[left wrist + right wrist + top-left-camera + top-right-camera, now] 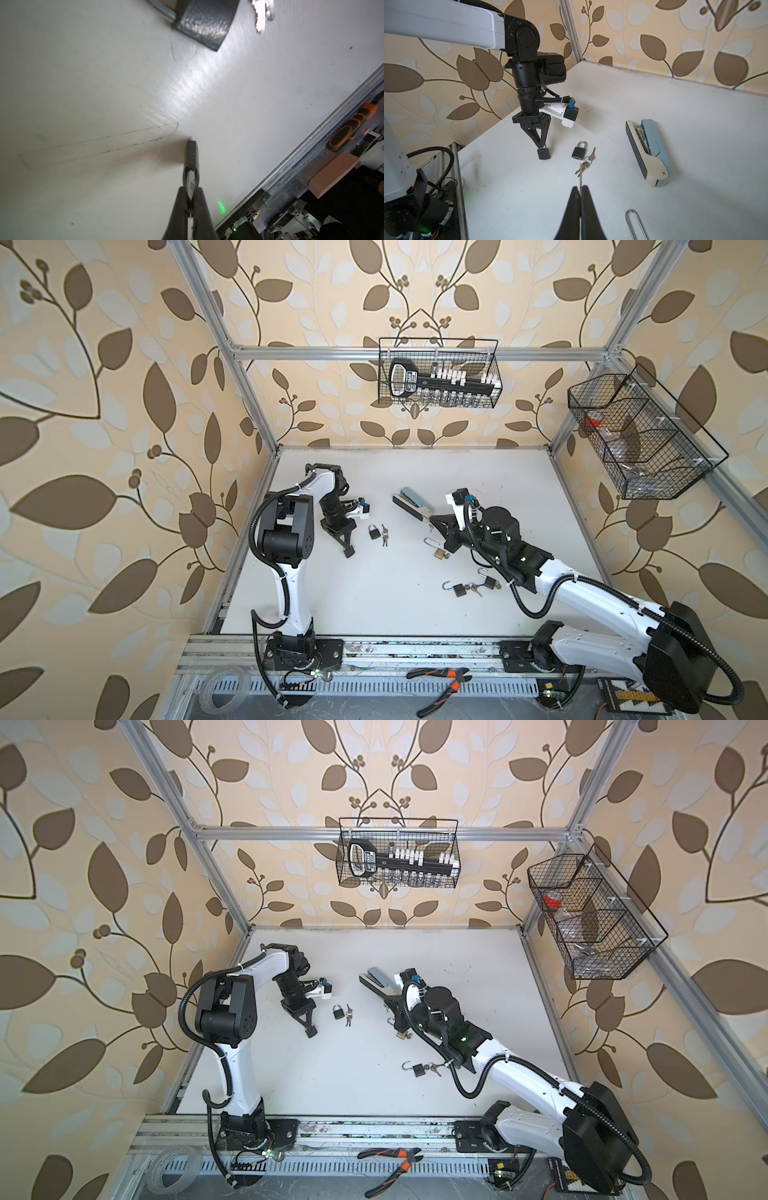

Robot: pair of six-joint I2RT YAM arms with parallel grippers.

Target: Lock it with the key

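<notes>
Right wrist view: I see the left gripper [543, 145] pointing steeply down from a bent wrist. Its two fingers are closed on the shackle of a small black padlock [544, 154], whose body hangs at the table [654, 93]; I cannot tell whether it touches. The right gripper [580, 190] sits high and reaches forward. Its fingers are pressed together on a thin metal blade seen edge-on, which I read as the key [580, 176].

In both top views the left arm [291, 572] folds at the elbow at centre left of the frame. The right arm [582, 593] stretches from the lower right toward the centre. A second padlock [374, 532], shackle closed, lies flat just right of the left gripper, with a key bunch [384, 535] beside it. A stapler [411, 502] lies just above the right gripper. A brass padlock [437, 552], shackle open, lies just below it. An open black padlock [460, 590] lies lower, near the right forearm.

Surface: white and scuffed. Walls: leaf-pattern wallpaper behind an aluminium frame. A wire basket [436, 339] hangs on the back rail. Pliers [446, 686] rest at the front edge.
</notes>
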